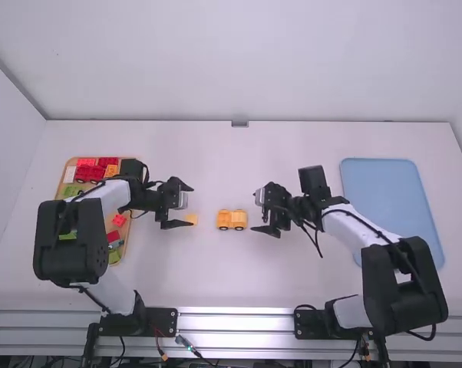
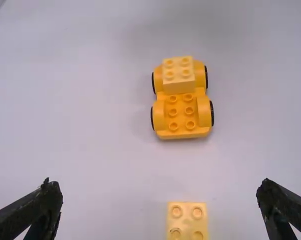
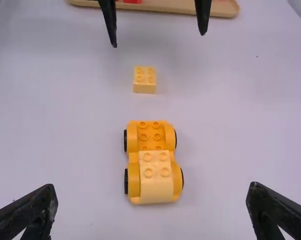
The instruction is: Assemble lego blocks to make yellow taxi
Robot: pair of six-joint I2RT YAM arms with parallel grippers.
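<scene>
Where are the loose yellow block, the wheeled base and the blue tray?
Loose yellow block [image 3: 144, 79]: right wrist view, studded top.
Wheeled base [image 2: 181, 116]: left wrist view, studded deck.
Blue tray [image 1: 390, 203]: high view, flat middle.

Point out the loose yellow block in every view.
High view: loose yellow block beside the left claw, toward the yellow car.
Left wrist view: block seen between the open fingers.
Right wrist view: block between car and left claw.
Shared landmark: the yellow car.
</scene>
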